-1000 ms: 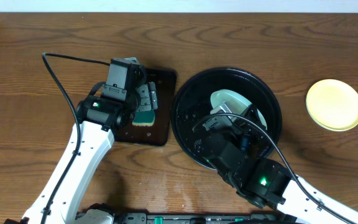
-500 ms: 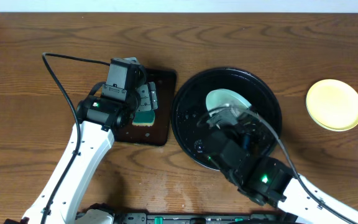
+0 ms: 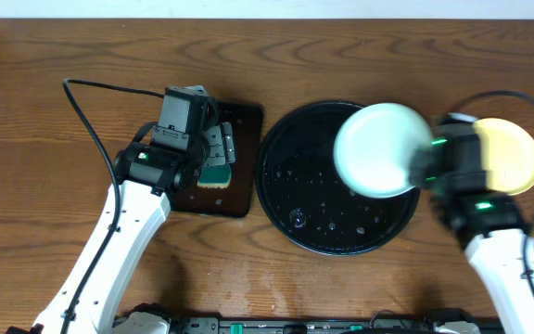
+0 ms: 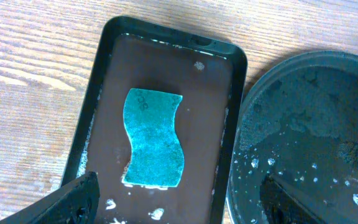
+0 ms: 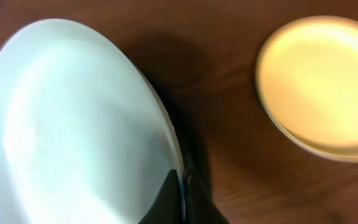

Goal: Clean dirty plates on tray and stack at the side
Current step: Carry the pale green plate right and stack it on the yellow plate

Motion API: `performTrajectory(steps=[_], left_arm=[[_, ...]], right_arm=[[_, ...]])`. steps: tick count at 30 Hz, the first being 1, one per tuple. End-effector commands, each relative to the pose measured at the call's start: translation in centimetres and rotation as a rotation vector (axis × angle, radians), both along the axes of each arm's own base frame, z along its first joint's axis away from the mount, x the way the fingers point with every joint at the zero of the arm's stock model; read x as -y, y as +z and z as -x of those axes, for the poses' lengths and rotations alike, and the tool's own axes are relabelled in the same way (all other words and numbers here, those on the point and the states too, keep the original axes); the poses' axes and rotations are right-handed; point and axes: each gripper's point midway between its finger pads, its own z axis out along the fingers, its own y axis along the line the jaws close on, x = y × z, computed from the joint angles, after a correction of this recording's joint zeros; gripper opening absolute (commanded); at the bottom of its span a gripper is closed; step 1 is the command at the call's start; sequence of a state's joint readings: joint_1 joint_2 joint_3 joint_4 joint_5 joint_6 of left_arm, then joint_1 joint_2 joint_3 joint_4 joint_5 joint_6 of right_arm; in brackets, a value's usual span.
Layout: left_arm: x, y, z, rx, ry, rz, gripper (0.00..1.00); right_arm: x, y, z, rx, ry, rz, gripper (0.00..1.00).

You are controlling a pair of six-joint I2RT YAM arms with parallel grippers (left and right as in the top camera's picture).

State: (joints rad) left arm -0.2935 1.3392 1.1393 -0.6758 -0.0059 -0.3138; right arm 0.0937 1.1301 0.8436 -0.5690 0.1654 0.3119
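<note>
Step in hand: by my reckoning, getting the mint-white plate (image 3: 376, 150) from the black round tray (image 3: 309, 223) over to the yellow plate (image 5: 319, 84) at the side.
Right end effector (image 5: 182, 186): fingers pinched tight on the near rim of the mint-white plate, nothing else in them.
Where the plate is: up in the air and tilted, over the right part of the black round tray. The yellow plate lies on the worktop (image 3: 387, 56) just beyond, to the right.
Plate against end effector: the plate juts out leftward from the grip, so most of its weight hangs past the fingers. The arm sits between the two plates and hides part of the yellow one from overhead.
Plate face: no red marks on the side I can see.
Doing it well: go level and slow, since a rim pinch can slip or swing. Centre the plate above the yellow one, lower until it rests, and only then let go.
Left end effector (image 4: 179, 208): spread wide and empty, hanging over the sponge (image 4: 154, 138) in the rectangular dark tray (image 4: 107, 74).
</note>
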Motion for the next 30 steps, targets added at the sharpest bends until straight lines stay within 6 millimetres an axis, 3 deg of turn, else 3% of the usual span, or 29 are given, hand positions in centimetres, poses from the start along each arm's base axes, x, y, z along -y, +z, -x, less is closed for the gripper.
performTrajectory(steps=[1, 4, 8, 12, 16, 21, 24, 26, 30], left_arm=[[0.0, 0.9, -0.5, 0.022, 0.002, 0.003, 0.84], [0.0, 0.9, -0.5, 0.022, 0.002, 0.003, 0.83], [0.0, 0.9, -0.5, 0.022, 0.002, 0.003, 0.83], [0.0, 0.9, -0.5, 0.022, 0.002, 0.003, 0.83], [0.0, 0.9, -0.5, 0.022, 0.002, 0.003, 0.83], [0.0, 0.9, -0.5, 0.022, 0.002, 0.003, 0.83], [0.0, 0.9, -0.5, 0.022, 0.002, 0.003, 0.84], [0.0, 0.9, -0.5, 0.022, 0.002, 0.003, 0.84], [0.0, 0.9, -0.5, 0.022, 0.002, 0.003, 0.84]], right_arm=[[3.8, 1.0, -0.2, 0.042, -0.148, -0.249, 0.01], [9.7, 0.5, 0.6, 0.057, -0.342, -0.256, 0.01], [15.9, -0.9, 2.2, 0.055, -0.556, -0.270, 0.01], [21.0, -3.4, 3.7, 0.044, -0.777, -0.294, 0.01], [24.3, -5.4, 3.0, 0.076, -0.845, -0.303, 0.01], [24.4, -8.5, 2.7, 0.009, -0.847, -0.342, 0.04], [24.0, -8.8, 1.6, 0.016, -0.763, -0.348, 0.34], [23.0, -7.5, -0.3, 0.079, -0.616, -0.369, 0.54], [19.5, -2.7, -3.3, 0.235, -0.368, -0.472, 0.63]])
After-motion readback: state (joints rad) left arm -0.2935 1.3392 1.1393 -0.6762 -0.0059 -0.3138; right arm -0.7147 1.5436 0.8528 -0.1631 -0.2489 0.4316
